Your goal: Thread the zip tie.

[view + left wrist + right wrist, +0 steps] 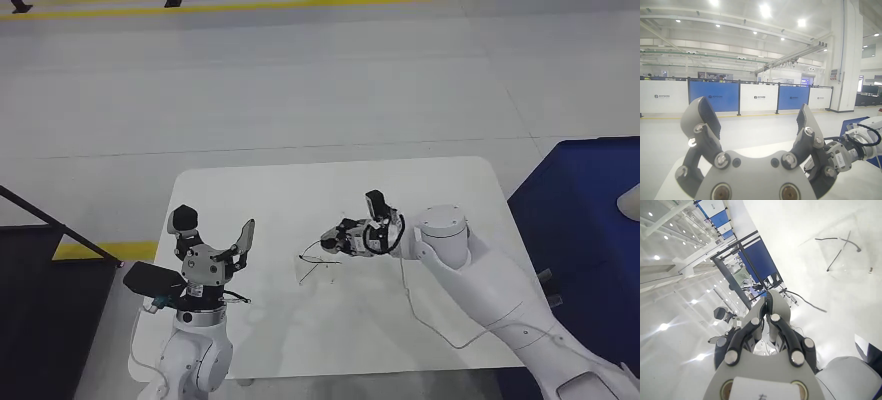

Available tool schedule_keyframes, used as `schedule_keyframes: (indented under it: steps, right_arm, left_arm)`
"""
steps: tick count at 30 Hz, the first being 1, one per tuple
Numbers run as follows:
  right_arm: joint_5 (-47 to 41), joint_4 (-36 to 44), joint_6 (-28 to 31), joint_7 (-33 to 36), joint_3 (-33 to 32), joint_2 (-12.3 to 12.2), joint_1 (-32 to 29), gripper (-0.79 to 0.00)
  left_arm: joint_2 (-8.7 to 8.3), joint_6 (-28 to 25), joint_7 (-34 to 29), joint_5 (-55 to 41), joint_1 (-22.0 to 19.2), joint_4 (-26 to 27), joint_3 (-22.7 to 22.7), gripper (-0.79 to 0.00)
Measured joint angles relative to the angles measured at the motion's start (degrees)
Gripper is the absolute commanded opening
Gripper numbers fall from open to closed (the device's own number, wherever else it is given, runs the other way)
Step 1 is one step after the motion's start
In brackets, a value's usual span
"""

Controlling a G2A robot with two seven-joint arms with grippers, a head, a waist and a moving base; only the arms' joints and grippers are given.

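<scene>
My right gripper hovers over the middle of the white table. Its fingers are pressed together, shut on a thin black zip tie whose free end sticks out sideways from the fingertips. More black zip ties lie loose and crossed on the table beyond it, seen as faint lines in the top view. My left gripper is at the table's near left corner, raised and open, nothing between its fingers. The two grippers are well apart.
The right arm's wrist shows beside my left gripper. A blue surface borders the table on the right. The table's far half and near right part are bare. Blue and white fence panels stand far across the floor.
</scene>
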State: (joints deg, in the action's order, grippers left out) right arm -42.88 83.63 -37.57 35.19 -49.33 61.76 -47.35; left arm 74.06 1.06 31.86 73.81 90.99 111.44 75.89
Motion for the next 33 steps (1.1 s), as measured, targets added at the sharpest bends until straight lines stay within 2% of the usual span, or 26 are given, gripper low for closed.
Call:
schedule_keyframes:
  steps: [1,2,4,7,9,15,16,17,21,25,29,33]
  right_arm:
    - [0.07,-0.82,-0.37,-0.30,0.43,0.23,0.41,-0.782]
    - [0.39,-1.36,-0.52,-0.43,0.83,0.39,0.76,-0.548]
    - [0.94,-2.33,-0.26,-0.45,1.61,0.77,1.47,-0.302]
    - [0.83,-2.96,1.49,0.15,2.29,1.27,1.70,-0.212]
    - [-0.26,-3.19,2.55,0.17,2.34,1.56,1.54,-0.031]
    - [1.39,-0.70,7.58,0.04,1.60,1.69,0.37,-0.049]
    - [1.94,0.67,10.00,0.61,0.68,1.52,-0.22,-0.046]
    - [1.60,2.03,12.19,1.28,-0.35,1.35,-0.80,0.000]
    - [2.28,9.27,23.31,4.18,-7.01,-0.09,-4.91,0.000]
    - [5.47,17.48,33.25,6.99,-16.72,-2.17,-11.77,0.000]
    - [7.74,23.22,36.94,10.03,-24.10,-3.52,-18.48,0.000]
    - [5.84,24.64,37.03,12.12,-25.26,-3.68,-20.55,0.000]
  left_arm:
    - [0.00,0.00,0.00,0.00,0.00,0.00,0.00,0.000]
    - [0.00,0.00,0.00,0.00,0.00,0.00,0.00,0.000]
    - [0.00,0.00,0.00,0.00,0.00,0.00,0.00,0.000]
    - [0.00,0.00,0.00,0.00,0.00,0.00,0.00,0.000]
    - [0.00,0.00,0.00,0.00,0.00,0.00,0.00,0.000]
    - [0.00,0.00,0.00,0.00,0.00,0.00,0.00,0.000]
    - [0.00,0.00,0.00,0.00,0.00,0.00,0.00,0.000]
    - [0.00,0.00,0.00,0.00,0.00,0.00,0.00,0.000]
    - [0.00,0.00,0.00,0.00,0.00,0.00,0.00,0.000]
    - [0.00,0.00,0.00,0.00,0.00,0.00,0.00,0.000]
    - [0.00,0.00,0.00,0.00,0.00,0.00,0.00,-0.001]
    - [0.00,0.00,0.00,0.00,0.00,0.00,0.00,-0.001]
